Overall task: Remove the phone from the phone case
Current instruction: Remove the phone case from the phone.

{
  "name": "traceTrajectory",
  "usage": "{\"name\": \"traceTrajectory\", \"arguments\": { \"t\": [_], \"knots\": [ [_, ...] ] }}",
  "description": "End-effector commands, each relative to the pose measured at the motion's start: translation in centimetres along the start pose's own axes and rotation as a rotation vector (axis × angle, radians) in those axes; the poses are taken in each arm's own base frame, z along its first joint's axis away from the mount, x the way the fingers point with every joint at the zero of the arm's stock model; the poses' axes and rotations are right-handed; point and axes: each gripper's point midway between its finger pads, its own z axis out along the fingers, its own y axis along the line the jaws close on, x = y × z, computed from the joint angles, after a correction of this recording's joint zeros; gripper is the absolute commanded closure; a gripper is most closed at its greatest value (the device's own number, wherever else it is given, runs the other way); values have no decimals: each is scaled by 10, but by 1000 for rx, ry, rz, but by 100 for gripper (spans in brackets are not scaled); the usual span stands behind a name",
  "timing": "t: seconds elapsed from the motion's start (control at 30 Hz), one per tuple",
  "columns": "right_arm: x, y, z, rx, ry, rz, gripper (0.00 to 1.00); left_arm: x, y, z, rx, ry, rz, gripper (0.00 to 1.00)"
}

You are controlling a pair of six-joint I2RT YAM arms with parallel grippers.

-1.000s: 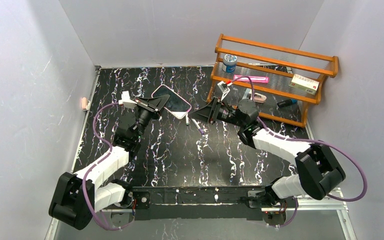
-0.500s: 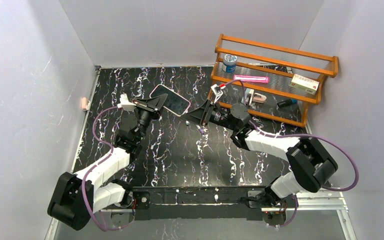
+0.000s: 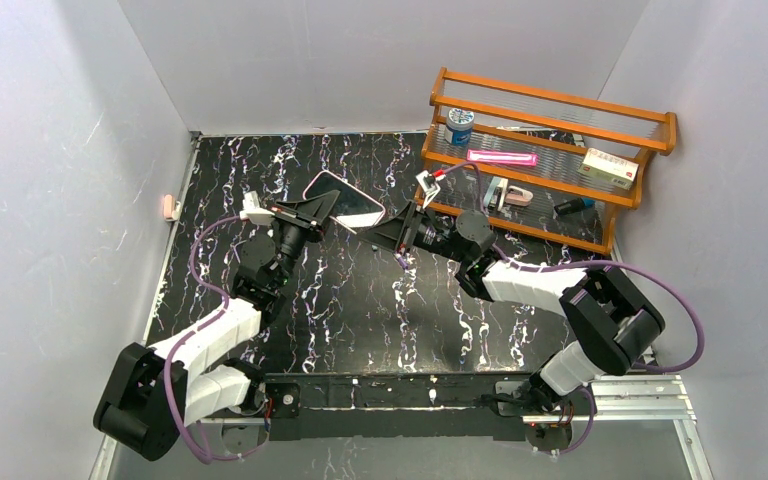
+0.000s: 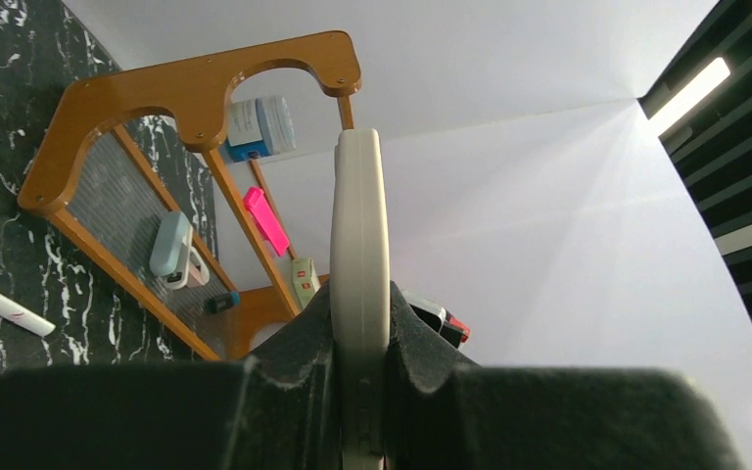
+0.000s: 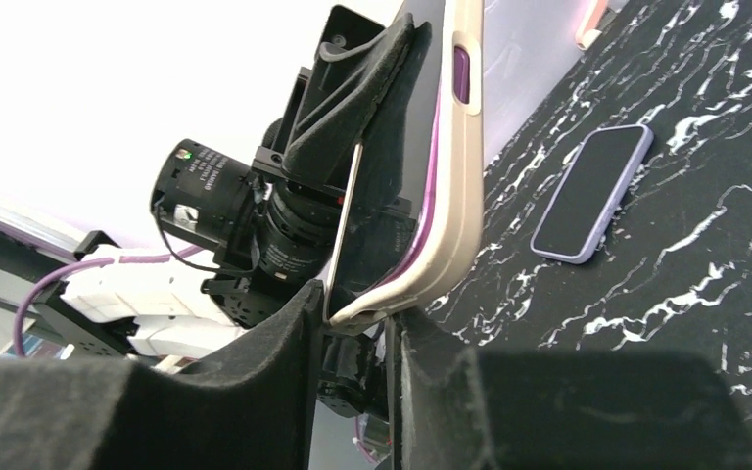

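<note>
The phone [image 3: 352,204] sits in its cream phone case [image 3: 332,184], held above the table at the back centre. My left gripper [image 3: 320,210] is shut on the case's edge. In the left wrist view that edge [image 4: 359,215] stands upright between the fingers [image 4: 304,343]. My right gripper [image 3: 368,232] has come in from the right. In the right wrist view its jaws [image 5: 357,323] are closing around the case's lower corner [image 5: 392,304], not yet clamped on it. The dark screen [image 5: 401,186] shows beside the cream rim with its purple button [image 5: 460,73].
A wooden shelf [image 3: 550,150] at the back right holds a blue can [image 3: 459,125], a pink item [image 3: 500,157], a box [image 3: 608,167] and a stapler [image 3: 512,193]. A white pen [image 3: 400,255] lies under my right gripper. A lilac-rimmed phone-like slab [image 5: 592,191] lies flat on the table.
My right arm has moved left to the phone's corner and its jaws have narrowed around it. The left gripper keeps its hold, with the phone tilted slightly.
</note>
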Motion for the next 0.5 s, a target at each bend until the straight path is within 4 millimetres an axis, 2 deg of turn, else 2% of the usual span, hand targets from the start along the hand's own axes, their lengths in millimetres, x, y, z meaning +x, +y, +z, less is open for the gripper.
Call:
{"name": "traceTrajectory", "arguments": {
  "t": [0.0, 0.3, 0.47],
  "knots": [
    [-12, 29, 3, -122, -34, -109, 72, -6, -34, -4, 115, -29, -41, 100],
    [5, 24, 1, -194, 57, -404, 99, 3, -26, 1, 80, 20, -128, 100],
    [8, 16, 2, -206, 94, -605, 99, 8, -21, 3, 51, 50, -151, 100]
  ]
}}
